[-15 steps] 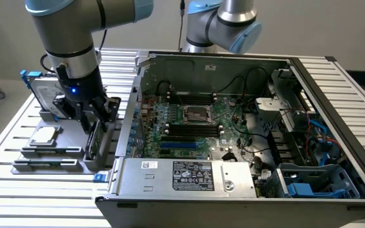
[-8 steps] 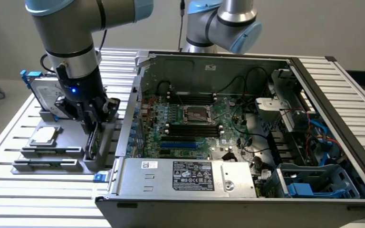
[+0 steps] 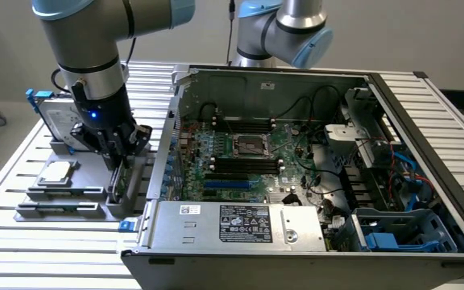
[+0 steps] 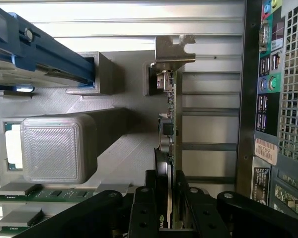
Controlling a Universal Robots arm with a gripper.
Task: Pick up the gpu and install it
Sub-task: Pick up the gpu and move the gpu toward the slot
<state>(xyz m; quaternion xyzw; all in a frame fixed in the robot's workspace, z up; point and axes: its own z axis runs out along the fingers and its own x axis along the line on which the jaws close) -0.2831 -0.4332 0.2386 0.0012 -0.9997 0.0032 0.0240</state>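
Arm [image 3: 87, 36]: silver-grey tube segs, pale-blue joint caps. Black wrist section w/ small blue LED [image 3: 92, 113] lit. Black cable [image 3: 58, 80] loops beside wrist. Gripper [image 3: 119, 158]: all black, matte, linkage type; round silver pivot screws [image 4: 224, 196] at knuckles.

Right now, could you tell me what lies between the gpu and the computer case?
In the wrist view, just bare slatted table separates the gpu from the computer case.
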